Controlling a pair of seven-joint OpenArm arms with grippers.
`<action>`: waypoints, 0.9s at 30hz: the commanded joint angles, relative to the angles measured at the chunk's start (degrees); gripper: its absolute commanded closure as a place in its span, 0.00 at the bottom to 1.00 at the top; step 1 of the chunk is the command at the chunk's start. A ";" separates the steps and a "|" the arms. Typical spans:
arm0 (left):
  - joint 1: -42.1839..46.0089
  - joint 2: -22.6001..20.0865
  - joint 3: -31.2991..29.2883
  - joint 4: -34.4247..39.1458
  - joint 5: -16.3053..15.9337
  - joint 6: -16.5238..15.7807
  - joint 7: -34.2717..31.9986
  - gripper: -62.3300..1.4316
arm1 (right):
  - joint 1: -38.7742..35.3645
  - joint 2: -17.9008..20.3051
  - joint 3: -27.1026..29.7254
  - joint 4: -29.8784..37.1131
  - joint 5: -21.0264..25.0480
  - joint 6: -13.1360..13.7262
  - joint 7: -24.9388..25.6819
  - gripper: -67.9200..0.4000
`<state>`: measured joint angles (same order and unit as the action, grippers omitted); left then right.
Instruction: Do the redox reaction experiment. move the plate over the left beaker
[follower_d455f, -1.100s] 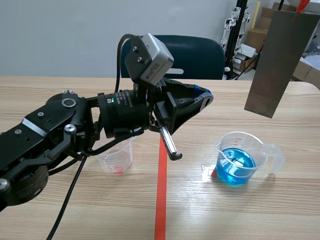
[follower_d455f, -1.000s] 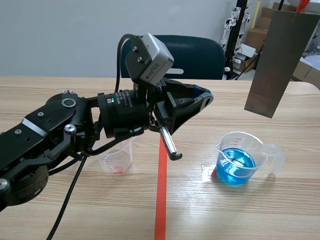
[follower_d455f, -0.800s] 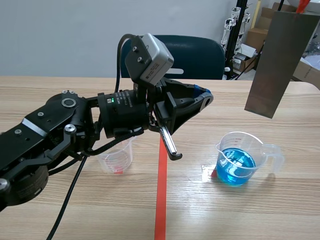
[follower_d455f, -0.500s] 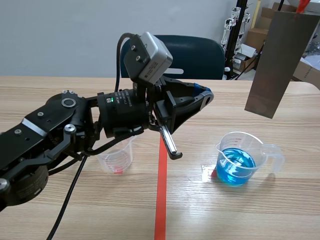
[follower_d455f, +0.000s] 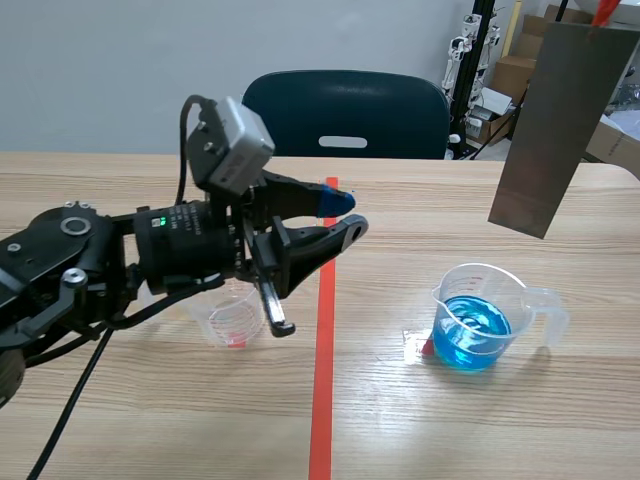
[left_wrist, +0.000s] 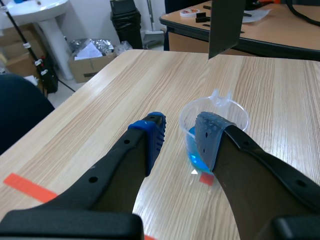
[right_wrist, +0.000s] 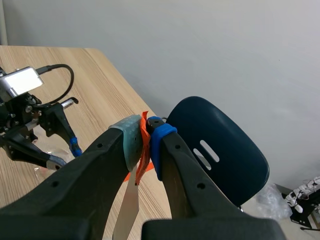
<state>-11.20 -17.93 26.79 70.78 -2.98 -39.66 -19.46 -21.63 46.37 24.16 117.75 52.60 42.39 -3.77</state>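
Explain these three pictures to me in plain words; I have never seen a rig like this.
This is a two-armed robot at a wooden table. The wide picture is shot from between the arms; the other two come from cameras on each wrist, looking past that arm's own fingers. On the table stand an empty beaker with some red at its bottom and a beaker of blue liquid; the red stripe is only tape. The left gripper is open and holds nothing, raised beside the empty beaker. The right gripper is shut on the orange-red tab atop a grey metal plate, which hangs high on the blue beaker's side.
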 joint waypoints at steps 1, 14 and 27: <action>1.84 -1.99 -1.92 1.97 -0.87 -0.22 -3.17 0.63 | 0.66 0.76 0.70 0.59 1.01 0.33 0.59 0.99; 19.58 -15.54 -10.73 9.20 -1.07 -0.22 -19.02 0.32 | 0.92 2.84 -1.79 0.59 0.92 0.26 2.29 0.99; 41.35 -24.50 -24.11 11.89 -1.07 -0.22 -31.93 0.04 | 13.31 2.97 -16.74 0.59 -3.82 -7.17 2.16 0.99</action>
<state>29.67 -42.41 3.25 81.87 -3.20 -39.66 -50.13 -9.87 48.93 7.86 117.75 48.23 35.62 -2.70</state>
